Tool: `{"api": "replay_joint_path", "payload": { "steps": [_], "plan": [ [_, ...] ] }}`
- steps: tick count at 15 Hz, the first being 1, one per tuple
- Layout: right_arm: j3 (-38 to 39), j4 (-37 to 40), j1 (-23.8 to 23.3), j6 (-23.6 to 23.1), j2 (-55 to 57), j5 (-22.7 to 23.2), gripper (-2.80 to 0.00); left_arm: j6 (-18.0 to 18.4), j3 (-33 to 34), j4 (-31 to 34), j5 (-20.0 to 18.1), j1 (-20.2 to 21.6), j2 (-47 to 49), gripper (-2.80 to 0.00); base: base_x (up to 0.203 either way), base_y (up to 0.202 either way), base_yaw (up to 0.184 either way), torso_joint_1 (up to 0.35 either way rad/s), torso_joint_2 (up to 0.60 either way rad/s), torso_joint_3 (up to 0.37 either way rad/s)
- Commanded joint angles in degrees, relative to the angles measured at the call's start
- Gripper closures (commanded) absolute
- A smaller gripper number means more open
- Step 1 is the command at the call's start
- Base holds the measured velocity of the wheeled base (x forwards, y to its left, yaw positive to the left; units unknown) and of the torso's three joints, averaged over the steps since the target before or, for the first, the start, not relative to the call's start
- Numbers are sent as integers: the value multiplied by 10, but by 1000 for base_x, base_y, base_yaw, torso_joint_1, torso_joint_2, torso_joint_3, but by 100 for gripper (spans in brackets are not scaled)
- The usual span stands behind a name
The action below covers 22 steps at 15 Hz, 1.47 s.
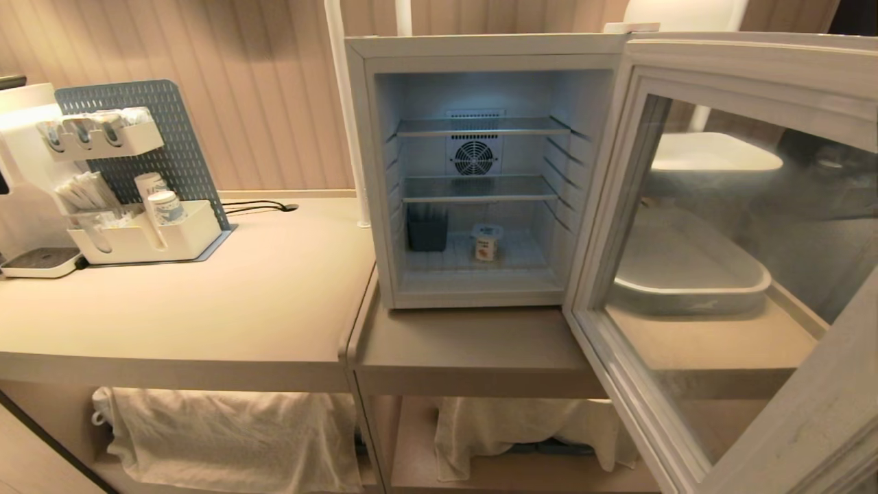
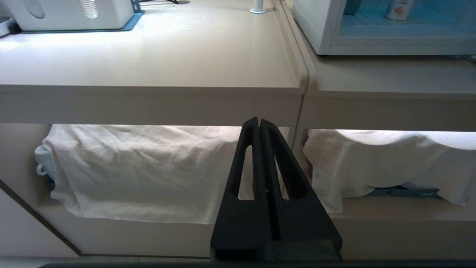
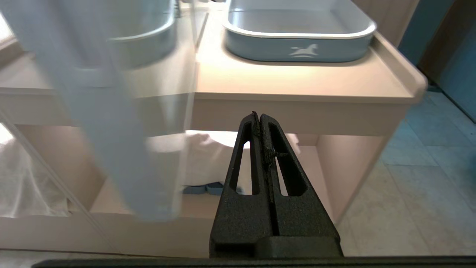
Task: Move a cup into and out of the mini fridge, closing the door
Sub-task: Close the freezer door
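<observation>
Cup [image 1: 485, 245] in open mini fridge [image 1: 370, 171], wrist views only: 2 clenched empty pincers [image 2: 259, 121] [image 3: 259, 115]

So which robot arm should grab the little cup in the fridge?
Probably the left. The door swings open on the robot's right, standing in front of the right end effector. The left end effector faces open counter, nearer the cup. Both are shut, parked low.

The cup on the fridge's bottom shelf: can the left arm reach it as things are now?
Probably yes. The door stands wide open to the right, and the cup is near the front, right of a dark box. The left gripper is shut, low before the table.
</observation>
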Motion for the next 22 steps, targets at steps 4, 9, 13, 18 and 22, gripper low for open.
{"api": "replay_joint_path", "payload": {
  "steps": [4,9,13,18,22],
  "plan": [
    [1,-1,0,-1,-2,0,0,0,0,0,0,0,0,0,0,-184,-1,2,0,2],
    [-213,22,-1,74,105,-8,0,-1,0,0,0,0,0,0,0,-21,0,0,1,0],
    [-384,46,-3,154,438,-45,0,-1,0,0,1,0,0,0,0,0,0,0,0,0],
    [-473,-4,-69,93,691,425,0,-1,0,0,1,0,0,0,0,0,0,0,0,0],
    [-493,17,-77,-31,741,649,0,-1,0,0,1,0,0,0,0,0,0,0,0,0]
  ]
}}
